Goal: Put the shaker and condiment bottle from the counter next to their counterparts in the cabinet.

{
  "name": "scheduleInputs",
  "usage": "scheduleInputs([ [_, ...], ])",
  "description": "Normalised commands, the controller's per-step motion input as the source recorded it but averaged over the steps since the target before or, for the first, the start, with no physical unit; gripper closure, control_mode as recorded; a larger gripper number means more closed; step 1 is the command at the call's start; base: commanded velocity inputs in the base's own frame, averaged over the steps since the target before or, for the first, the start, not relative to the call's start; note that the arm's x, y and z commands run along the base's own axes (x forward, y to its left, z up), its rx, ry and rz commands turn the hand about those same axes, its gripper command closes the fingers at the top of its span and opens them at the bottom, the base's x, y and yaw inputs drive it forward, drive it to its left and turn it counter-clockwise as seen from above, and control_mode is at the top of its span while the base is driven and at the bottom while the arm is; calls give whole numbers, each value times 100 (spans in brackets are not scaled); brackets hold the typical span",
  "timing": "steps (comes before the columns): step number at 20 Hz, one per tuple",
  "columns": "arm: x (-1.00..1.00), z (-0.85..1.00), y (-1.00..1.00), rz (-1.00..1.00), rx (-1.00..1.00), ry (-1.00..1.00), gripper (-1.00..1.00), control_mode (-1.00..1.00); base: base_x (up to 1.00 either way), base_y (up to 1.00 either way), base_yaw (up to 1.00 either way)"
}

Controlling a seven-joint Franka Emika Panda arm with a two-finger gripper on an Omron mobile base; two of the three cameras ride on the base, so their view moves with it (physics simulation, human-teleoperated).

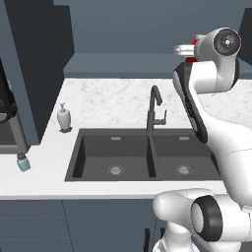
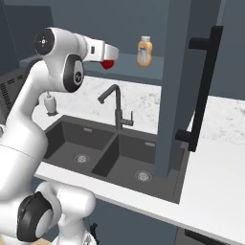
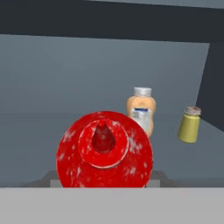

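Even flat rendered light, soft shadows, no glare, sharp focus.

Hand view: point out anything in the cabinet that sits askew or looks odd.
The yellow-olive shaker only looks tilted through the camera's perspective; it stands upright like the peach-orange bottle beside it. The red condiment bottle points its nozzle at the camera because the claw holds it.

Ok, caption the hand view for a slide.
Gripper carries red condiment bottle toward peach-orange bottle and yellow-olive shaker.
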Motion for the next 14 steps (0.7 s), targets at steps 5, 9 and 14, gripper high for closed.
scheduleInputs([
  [5,17,-3,0,0,-2,0,100,-100,0,0,0],
  [9,0,-20,-3,0,-6,-2,100,-100,0,0,0],
  [14,0,0,-13,0,0,0,100,-100,0,0,0],
])
